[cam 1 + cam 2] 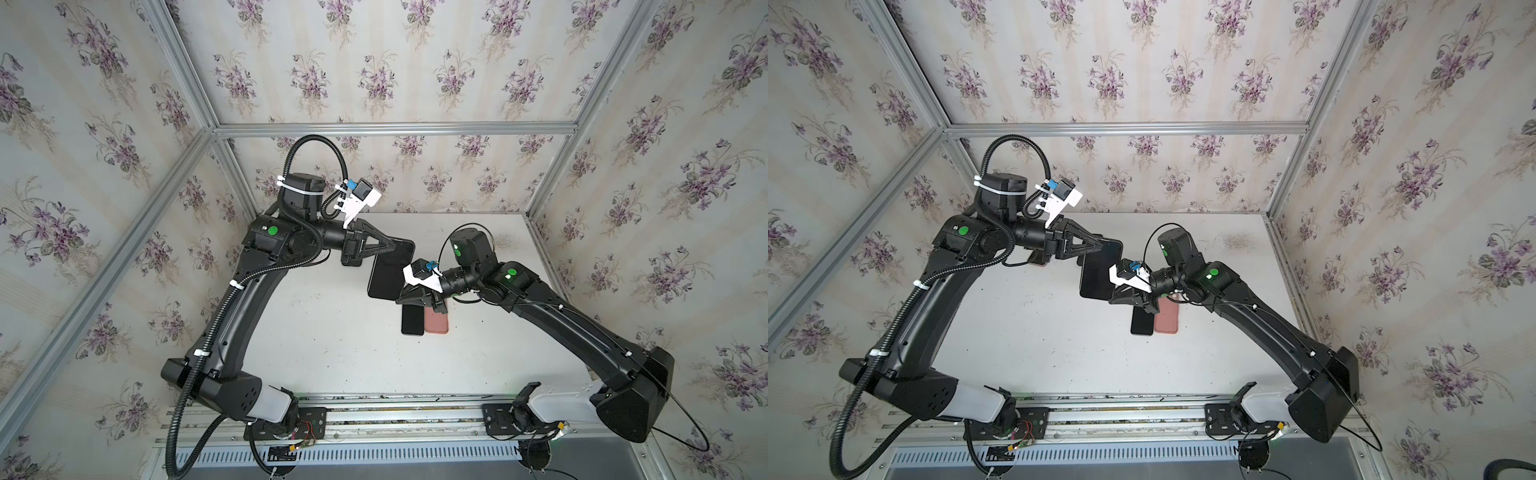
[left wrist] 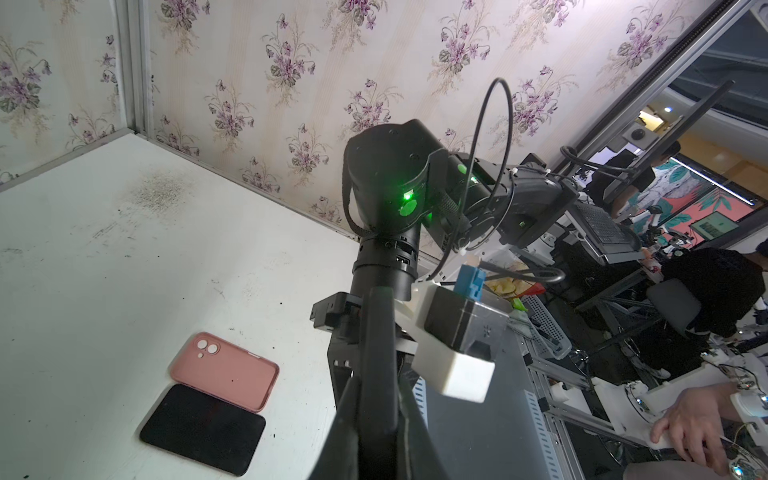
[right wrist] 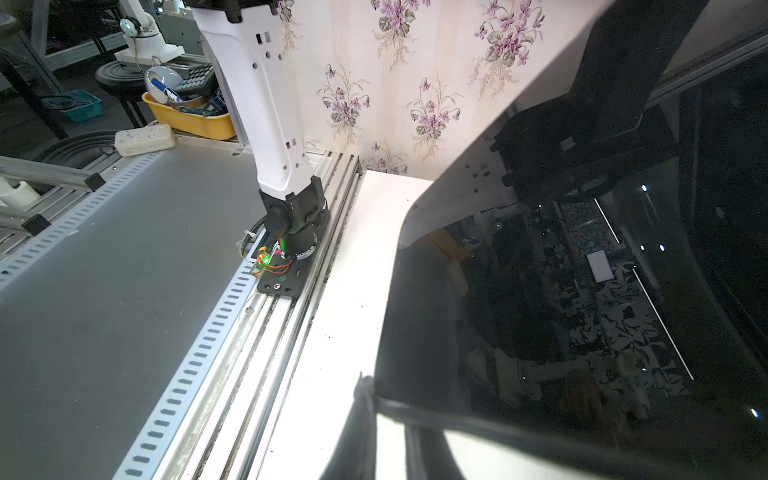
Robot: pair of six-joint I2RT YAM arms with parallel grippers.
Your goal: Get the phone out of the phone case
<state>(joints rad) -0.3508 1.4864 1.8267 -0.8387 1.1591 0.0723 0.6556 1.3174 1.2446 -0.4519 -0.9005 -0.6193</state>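
Phone [image 1: 388,270] hangs above mid-table between both arms, its long axis running far to near. Left gripper [image 1: 401,244] is clenched on its far end and right gripper [image 1: 404,296] on its near end, so I judge neither arm needs to reach.

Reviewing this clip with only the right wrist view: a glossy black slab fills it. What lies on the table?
Observer: In both top views a black phone lies flat on the table.
Operator: Anything next to it?
Observer: A pink case, lying beside it; the left wrist view shows it empty.
Operator: And my slab?
Observer: A larger black phone held above the table between the left gripper and right gripper, both jaws shut on it.
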